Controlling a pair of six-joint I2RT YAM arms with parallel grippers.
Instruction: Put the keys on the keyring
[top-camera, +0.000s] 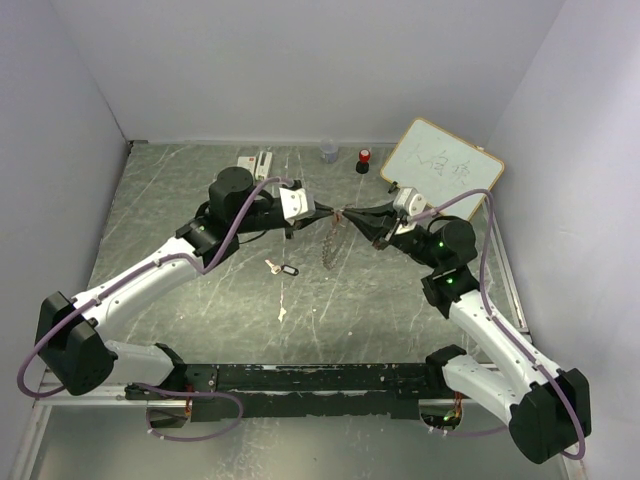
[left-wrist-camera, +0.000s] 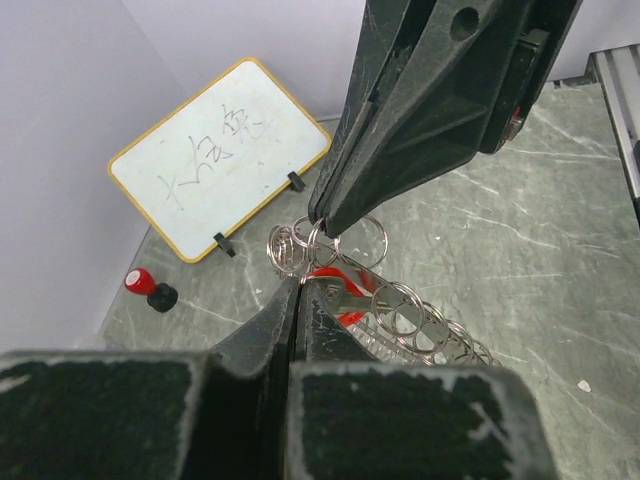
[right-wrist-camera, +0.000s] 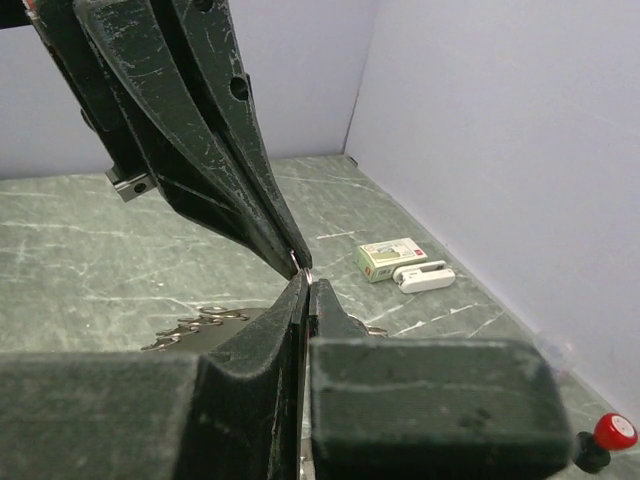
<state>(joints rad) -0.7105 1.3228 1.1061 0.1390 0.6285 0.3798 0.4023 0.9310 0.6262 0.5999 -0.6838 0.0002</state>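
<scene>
Keyring (left-wrist-camera: 405, 310): lifted over table centre, hanging between arms.
Left gripper (left-wrist-camera: 300, 287), right gripper (left-wrist-camera: 322, 226): each clamped on its top loops, tips nearly touching.
Black-tag key (top-camera: 284, 268): on table, near-left of ring.
Advice: keep one grip firm, free other arm for key, avoid twisting loops.

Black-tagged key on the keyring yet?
Off: the small silver key with black tag lies on the table, apart from the hanging silvery linked-ring keyring.
</scene>
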